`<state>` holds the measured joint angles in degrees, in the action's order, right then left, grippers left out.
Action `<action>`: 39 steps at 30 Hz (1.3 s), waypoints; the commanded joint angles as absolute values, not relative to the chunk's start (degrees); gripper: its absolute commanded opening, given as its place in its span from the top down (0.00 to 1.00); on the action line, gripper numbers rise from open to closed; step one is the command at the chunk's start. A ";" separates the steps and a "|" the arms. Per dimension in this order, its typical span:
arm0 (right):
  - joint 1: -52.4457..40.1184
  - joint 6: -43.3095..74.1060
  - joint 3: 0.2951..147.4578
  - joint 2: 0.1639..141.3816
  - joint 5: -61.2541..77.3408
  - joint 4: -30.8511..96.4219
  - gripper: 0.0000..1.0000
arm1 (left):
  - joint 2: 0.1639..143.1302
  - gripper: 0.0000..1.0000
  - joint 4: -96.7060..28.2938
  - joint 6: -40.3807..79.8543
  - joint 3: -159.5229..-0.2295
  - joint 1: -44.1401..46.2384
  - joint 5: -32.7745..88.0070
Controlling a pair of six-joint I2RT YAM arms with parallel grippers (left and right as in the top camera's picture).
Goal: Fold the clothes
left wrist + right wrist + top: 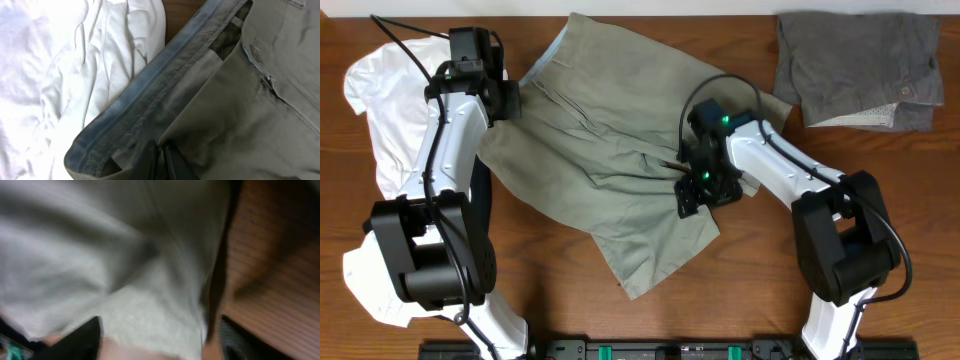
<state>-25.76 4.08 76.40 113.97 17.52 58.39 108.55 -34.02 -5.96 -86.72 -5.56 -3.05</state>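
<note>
The khaki shorts [610,160] lie wrinkled across the middle of the table, waistband at the upper left and a leg hem pointing to the lower middle. My left gripper [510,100] is at the waistband. In the left wrist view its fingers [161,162] are shut on the khaki cloth beside the pale blue waistband lining [145,95]. My right gripper [698,190] sits low over the right edge of the shorts. In the blurred right wrist view its fingers [160,345] are spread apart, with khaki cloth [125,255] lying between them.
A white T-shirt [380,110] lies crumpled at the left edge, also in the left wrist view [60,75]. Darker grey shorts [860,65] lie at the back right. Bare wooden table [740,290] shows at the front, and beside the cloth in the right wrist view [270,265].
</note>
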 commanded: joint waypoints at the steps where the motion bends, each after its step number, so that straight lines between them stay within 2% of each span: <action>1: -25.91 6.85 73.43 113.67 16.29 55.68 0.49 | 108.25 0.94 -33.78 -5.26 -87.61 -5.78 -4.36; 4: -25.87 8.16 71.96 113.67 14.59 54.33 0.91 | 108.25 0.94 -33.78 -5.26 -87.61 -5.96 -4.69; 5: -25.82 9.02 71.88 113.67 12.84 54.68 0.99 | 108.25 0.94 -33.78 -5.26 -87.61 -6.11 -5.28; 14: -20.69 9.19 71.99 111.70 6.31 56.84 0.99 | 108.20 0.94 -34.06 -5.21 -87.64 -8.62 -7.16; 22: -11.09 -3.68 74.00 111.09 15.68 55.53 0.98 | 108.20 0.94 -36.45 -1.39 -87.64 -10.72 -7.14; 32: -3.92 -6.17 80.66 111.09 16.27 52.31 0.96 | 108.20 0.94 -44.77 6.66 -87.64 -10.52 -6.44; 33: -3.31 -7.07 81.95 111.09 17.54 52.71 0.88 | 108.20 0.94 -45.25 6.79 -87.64 -10.52 -6.44; 34: -3.16 -7.51 82.54 111.09 18.09 53.12 0.75 | 108.20 0.94 -45.41 6.76 -87.64 -10.52 -6.46; 36: -3.01 -7.88 84.66 111.09 18.68 55.37 0.36 | 108.20 0.93 -45.45 6.74 -87.64 -10.55 -6.48; 38: -3.16 -7.81 86.72 111.04 18.92 58.41 0.15 | 108.14 0.85 -45.43 6.74 -87.68 -10.55 -6.48; 39: -3.36 -7.81 87.85 110.93 19.07 60.42 0.11 | 108.03 0.83 -45.52 6.74 -87.77 -10.55 -6.48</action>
